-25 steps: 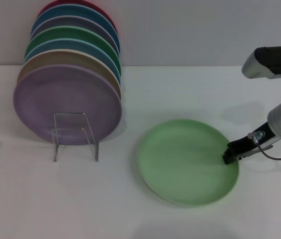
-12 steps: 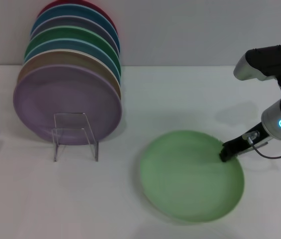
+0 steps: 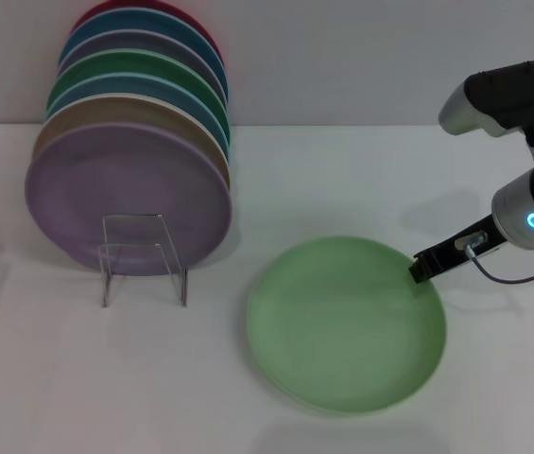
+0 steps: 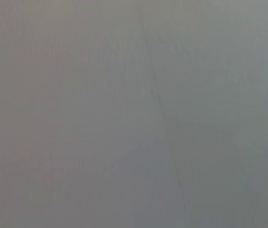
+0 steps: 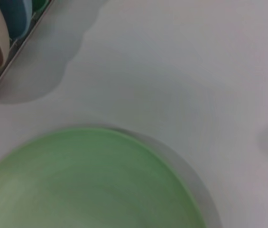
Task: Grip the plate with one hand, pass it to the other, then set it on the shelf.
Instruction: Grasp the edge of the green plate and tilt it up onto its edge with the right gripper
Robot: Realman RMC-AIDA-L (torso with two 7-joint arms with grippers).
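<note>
- The pale mint-green plate (image 3: 346, 324) lies nearest the camera, right of centre on the white table (image 3: 361, 180); against the views 1 and 0.5 seconds earlier it has slid toward the robot's left and its right-hand rim now sits higher in frame, which suggests that edge is being tipped or dragged rather than lifted clear.
- In the right wrist view the plate (image 5: 91, 183) fills the lower part of the picture, with bare tabletop beyond its rim.
- At that rim the slim black right gripper (image 3: 422, 268), on the arm with the glowing blue ring, meets the plate's right edge; it has drawn up and back from its position half a second ago. Its fingers look closed on the rim, though the grip itself is too small to confirm, so this is a judgement.
- Meaning for the task: the 1st step, gripping the plate, appears under way; the hand-over and the placing are not yet done.
- The left gripper is nowhere in the head view, and the left wrist view shows only a blank grey surface.
- Farther back on the robot's left stands the clear shelf (image 3: 144, 257), already holding a row of upright plates with a lilac purple plate (image 3: 125, 194) in front, well apart from the mint plate.
</note>
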